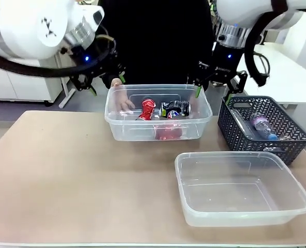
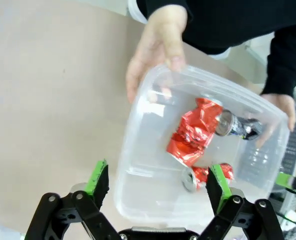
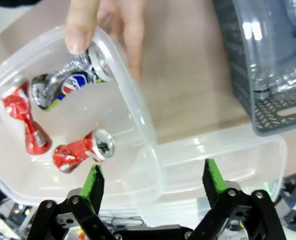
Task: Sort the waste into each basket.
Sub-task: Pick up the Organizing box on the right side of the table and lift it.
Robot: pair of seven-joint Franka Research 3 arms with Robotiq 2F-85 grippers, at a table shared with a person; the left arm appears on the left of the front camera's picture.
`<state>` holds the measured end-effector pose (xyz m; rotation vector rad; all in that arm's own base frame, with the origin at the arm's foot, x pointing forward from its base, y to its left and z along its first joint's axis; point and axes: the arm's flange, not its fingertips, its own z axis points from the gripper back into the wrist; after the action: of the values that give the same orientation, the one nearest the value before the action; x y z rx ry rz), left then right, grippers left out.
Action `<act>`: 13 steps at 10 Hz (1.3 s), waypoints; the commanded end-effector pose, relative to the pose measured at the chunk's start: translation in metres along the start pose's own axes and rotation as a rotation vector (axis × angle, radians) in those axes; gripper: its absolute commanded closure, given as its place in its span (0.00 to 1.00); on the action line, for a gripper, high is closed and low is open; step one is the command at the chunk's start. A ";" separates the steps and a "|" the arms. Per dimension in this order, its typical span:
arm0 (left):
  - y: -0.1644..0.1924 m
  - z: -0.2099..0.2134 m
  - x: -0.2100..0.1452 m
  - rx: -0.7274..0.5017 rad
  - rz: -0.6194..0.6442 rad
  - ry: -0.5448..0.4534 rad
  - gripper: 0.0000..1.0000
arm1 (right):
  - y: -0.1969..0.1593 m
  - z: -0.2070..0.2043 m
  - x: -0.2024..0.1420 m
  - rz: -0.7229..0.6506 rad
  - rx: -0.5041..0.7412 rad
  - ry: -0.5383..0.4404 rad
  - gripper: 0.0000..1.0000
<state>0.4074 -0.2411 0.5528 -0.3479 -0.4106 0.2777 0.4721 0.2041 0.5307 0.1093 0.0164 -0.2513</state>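
Front view: I see the can tub at the table's far middle, holding crushed red cans and a black-silver can. My left gripper hangs over its left end and my right gripper over its right end, both spread wide and empty. A person's hand grips its far rim. The empty tub sits nearer me, and the lattice basket behind it holds clear bottles.

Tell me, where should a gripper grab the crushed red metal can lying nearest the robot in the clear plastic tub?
Probably around its pinched middle, coming straight down from above. The crushed red metal can lies on its side, and the walls of the clear plastic tub block sideways approaches.
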 end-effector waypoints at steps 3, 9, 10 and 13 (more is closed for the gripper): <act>-0.066 0.019 -0.092 0.004 -0.025 0.109 0.00 | -0.177 0.012 -0.099 -0.180 -0.265 -0.173 0.00; -0.081 -0.022 -0.129 -0.071 0.017 0.339 0.00 | -0.189 -0.019 -0.102 -0.068 -0.297 -0.051 0.00; -0.067 -0.025 -0.152 -0.033 0.084 0.377 0.00 | -0.200 -0.048 -0.105 0.048 -0.343 0.082 0.00; -0.071 -0.060 -0.216 0.043 0.088 0.474 0.00 | -0.227 -0.105 -0.121 0.226 -0.308 0.266 0.00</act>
<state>0.2647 -0.3815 0.4632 -0.3779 0.0669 0.2650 0.3061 0.0370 0.4152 -0.1844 0.2638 -0.0782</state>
